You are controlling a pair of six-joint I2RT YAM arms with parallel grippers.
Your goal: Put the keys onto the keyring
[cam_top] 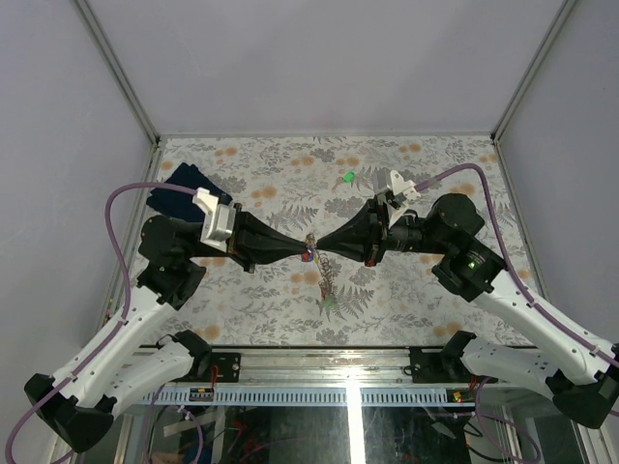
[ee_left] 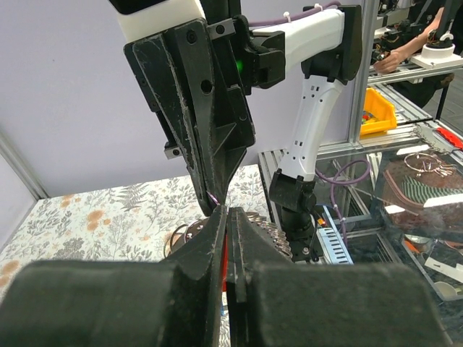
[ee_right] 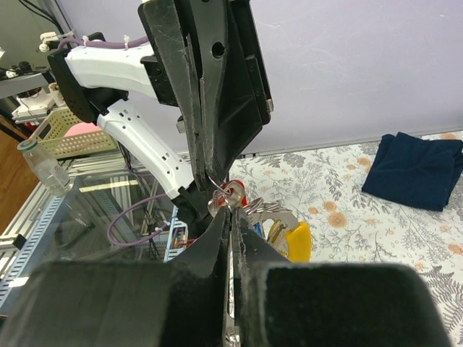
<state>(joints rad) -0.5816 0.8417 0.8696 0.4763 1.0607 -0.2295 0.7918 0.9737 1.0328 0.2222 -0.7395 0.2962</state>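
Keys (cam_top: 311,254) (tags unreadable) bunch between opposing pinched fingers (cam_top: 280,249).

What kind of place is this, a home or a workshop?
Most likely a robotics lab, not a home: the flowered table stands in a booth with plain walls, and the left wrist view shows neighbouring benches with a yellow parts bin and loose cables.

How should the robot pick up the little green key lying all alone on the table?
Pinch the green key by its green end, coming straight down from above. It lies low on the table with nothing touching it, so the fingers can probably straddle it.
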